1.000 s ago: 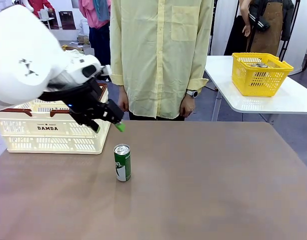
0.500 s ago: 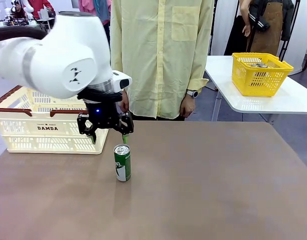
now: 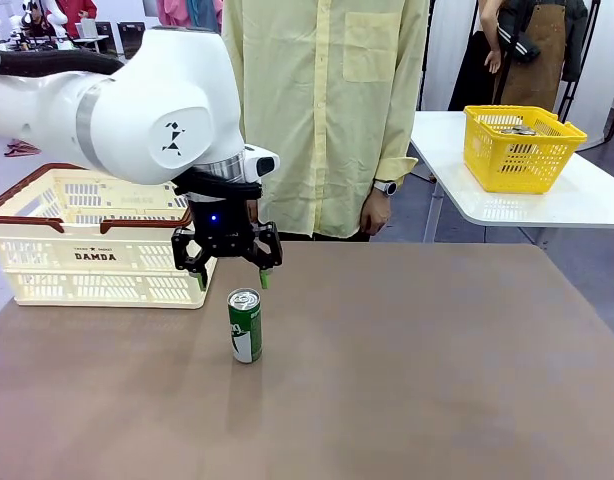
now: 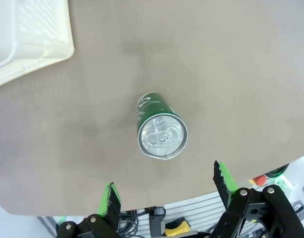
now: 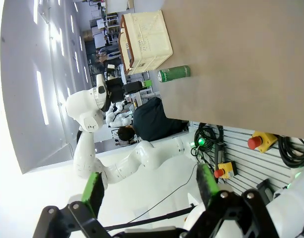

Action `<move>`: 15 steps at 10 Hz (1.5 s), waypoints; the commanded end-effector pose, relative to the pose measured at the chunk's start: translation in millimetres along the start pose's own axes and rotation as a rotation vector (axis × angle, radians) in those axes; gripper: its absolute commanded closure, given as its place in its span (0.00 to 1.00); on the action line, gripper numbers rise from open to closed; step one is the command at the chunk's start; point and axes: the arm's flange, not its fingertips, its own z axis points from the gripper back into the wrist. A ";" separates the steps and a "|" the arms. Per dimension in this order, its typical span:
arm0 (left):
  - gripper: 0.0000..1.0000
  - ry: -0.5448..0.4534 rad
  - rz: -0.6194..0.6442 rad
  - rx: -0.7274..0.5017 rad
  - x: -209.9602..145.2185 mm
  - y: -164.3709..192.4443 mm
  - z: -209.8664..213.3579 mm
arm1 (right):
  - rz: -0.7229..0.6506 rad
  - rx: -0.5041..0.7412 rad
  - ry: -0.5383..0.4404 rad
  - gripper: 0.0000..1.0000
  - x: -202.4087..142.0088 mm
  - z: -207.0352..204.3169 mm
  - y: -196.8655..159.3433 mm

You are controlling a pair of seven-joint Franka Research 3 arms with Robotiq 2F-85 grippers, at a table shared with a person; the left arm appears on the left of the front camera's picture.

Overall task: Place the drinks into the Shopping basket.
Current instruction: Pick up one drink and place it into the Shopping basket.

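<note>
Left end effector (image 3: 233, 281) shifted right, hovering over green can (image 3: 244, 328)

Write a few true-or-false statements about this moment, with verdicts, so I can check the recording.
1. The green can stands upright on the brown table. True.
2. The left tool is shut on the can. False: it is open and hovers just above the can's top without touching it.
3. The Shopping basket sits on the robot's left side of the table. True.
4. The yellow basket shares the can's table. False: it stands on a separate white table.
</note>
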 end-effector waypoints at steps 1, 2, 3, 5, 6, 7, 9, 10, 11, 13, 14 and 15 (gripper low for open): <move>0.00 0.033 -0.010 -0.004 6.5 -5.7 -11.8 | 0.006 0.014 -0.002 0.00 -0.4 2.0 4.4; 0.00 0.021 -0.010 -0.006 9.8 -8.4 -22.2 | 0.006 0.014 -0.002 0.00 -0.4 2.0 4.4; 0.00 0.017 -0.011 -0.009 16.2 -8.2 -33.4 | 0.006 0.014 -0.002 0.00 -0.4 2.0 4.4; 0.00 0.072 0.048 -0.010 23.3 -0.3 -59.0 | 0.006 0.014 -0.002 0.00 -0.4 2.0 4.4; 0.00 0.093 0.047 -0.001 23.9 -1.0 -67.5 | 0.006 0.014 -0.002 0.00 -0.4 2.0 4.4; 0.00 0.114 0.046 0.004 24.3 -2.1 -74.6 | 0.006 0.014 -0.002 0.00 -0.4 2.0 4.4; 0.00 0.146 0.036 0.000 27.2 -5.5 -85.7 | 0.006 0.014 -0.002 0.00 -0.4 2.0 4.4; 0.00 0.168 0.029 -0.001 27.1 -9.4 -89.8 | 0.006 0.014 -0.002 0.00 -0.4 2.0 4.4; 0.00 0.167 0.027 0.011 26.5 -11.1 -92.3 | 0.006 0.014 -0.002 0.00 -0.4 2.0 4.4; 0.00 0.153 0.035 0.029 27.8 -11.9 -93.4 | 0.006 0.014 -0.002 0.00 -0.4 2.0 4.4; 0.00 0.136 0.036 0.035 28.6 -12.4 -92.2 | 0.006 0.014 -0.002 0.00 -0.4 2.0 4.4; 0.00 0.109 0.044 0.053 28.8 -13.5 -92.0 | 0.006 0.014 -0.002 0.00 -0.4 2.0 4.4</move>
